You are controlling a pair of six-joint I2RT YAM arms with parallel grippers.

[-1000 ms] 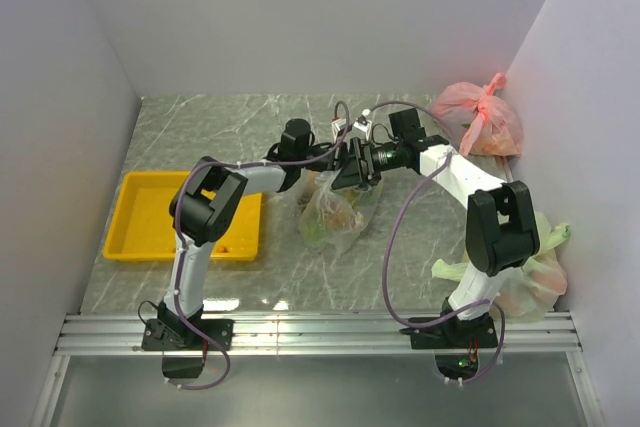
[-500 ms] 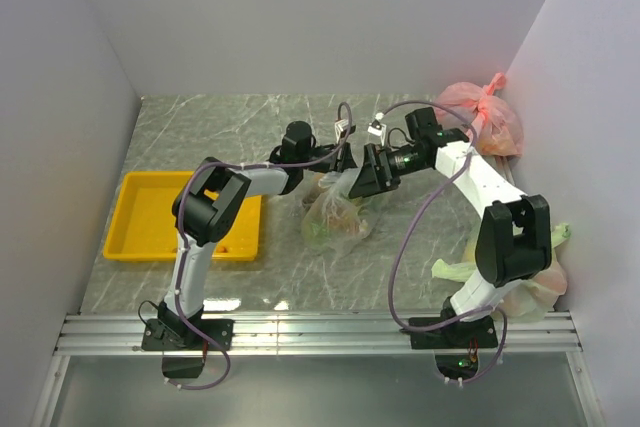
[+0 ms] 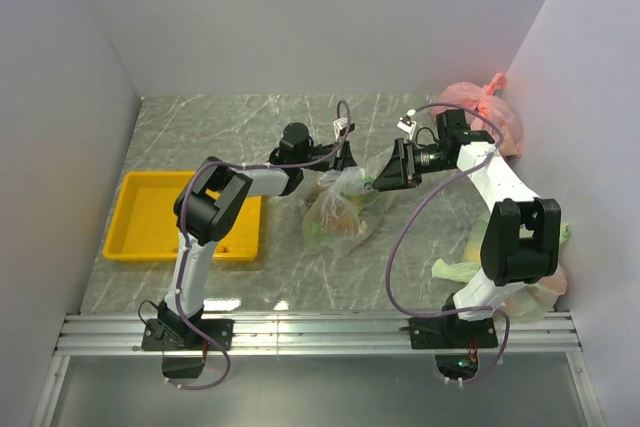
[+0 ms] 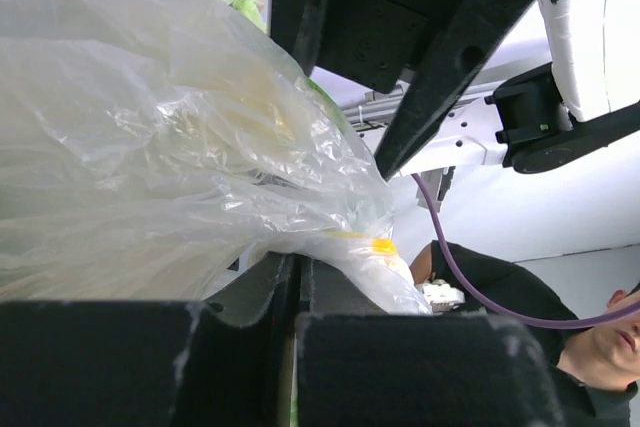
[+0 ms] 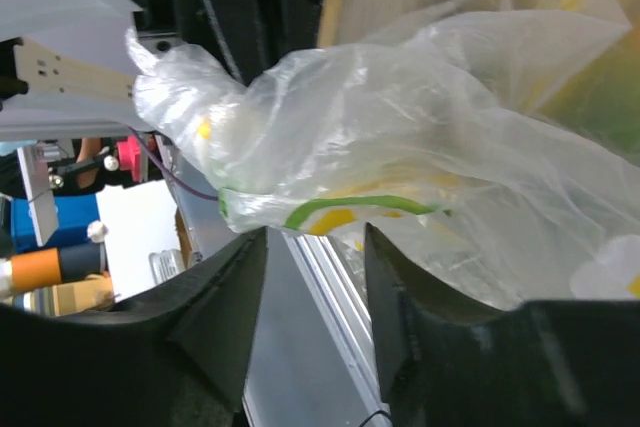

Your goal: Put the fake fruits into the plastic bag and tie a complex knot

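The plastic bag point(image 3: 340, 212) lies mid-table with the fake fruits point(image 3: 333, 221) inside as orange, yellow and green shapes. My left gripper point(image 3: 347, 157) is at the bag's top left and is shut on its gathered film. In the left wrist view the film point(image 4: 150, 127) bunches over the closed left gripper point(image 4: 296, 262). My right gripper point(image 3: 391, 169) is open just right of the bag's top. In the right wrist view its tips point(image 5: 315, 242) stand apart just short of the twisted film end point(image 5: 330, 117), holding nothing.
A yellow tray point(image 3: 150, 217) sits at the left. A pink knotted bag point(image 3: 480, 122) lies at the back right by the wall. Pale green bags point(image 3: 535, 267) lie beside the right arm's base. The right arm's dark gripper point(image 4: 430, 37) fills the top of the left wrist view.
My right gripper has pulled away to the right from the left gripper and the bag's top. The left gripper has stayed put, still holding the film.
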